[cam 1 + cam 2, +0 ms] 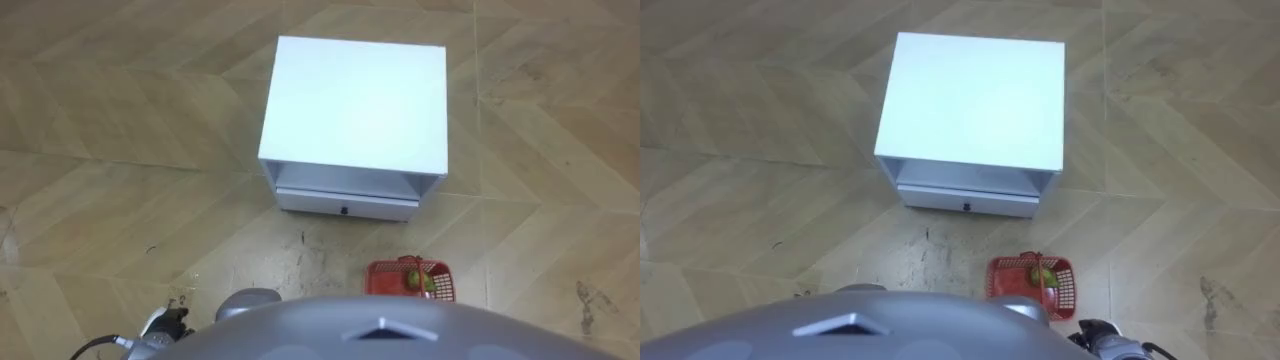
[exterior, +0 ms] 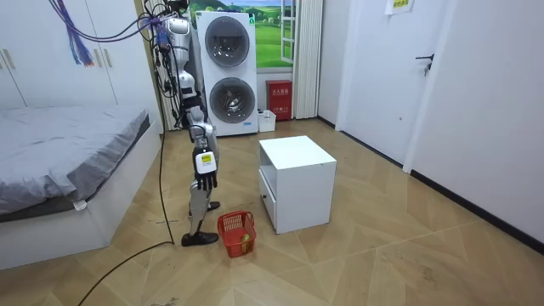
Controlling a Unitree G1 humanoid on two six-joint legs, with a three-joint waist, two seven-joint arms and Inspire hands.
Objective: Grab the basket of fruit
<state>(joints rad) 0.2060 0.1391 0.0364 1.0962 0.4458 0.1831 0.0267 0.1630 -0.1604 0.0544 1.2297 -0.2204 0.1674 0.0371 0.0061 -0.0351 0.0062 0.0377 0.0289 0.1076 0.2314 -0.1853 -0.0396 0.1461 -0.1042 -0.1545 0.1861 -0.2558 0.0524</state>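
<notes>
We see a home bedroom. Bed (image 2: 68,144) at the room view's left, wardrobe (image 2: 51,51) behind, stacked washing machines (image 2: 225,72) beyond.

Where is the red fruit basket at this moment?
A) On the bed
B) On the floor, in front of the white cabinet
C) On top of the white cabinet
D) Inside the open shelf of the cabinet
B: the red basket stands on the wood floor, apart from the drawer side of the white cabinet, on the robot's right.
</notes>
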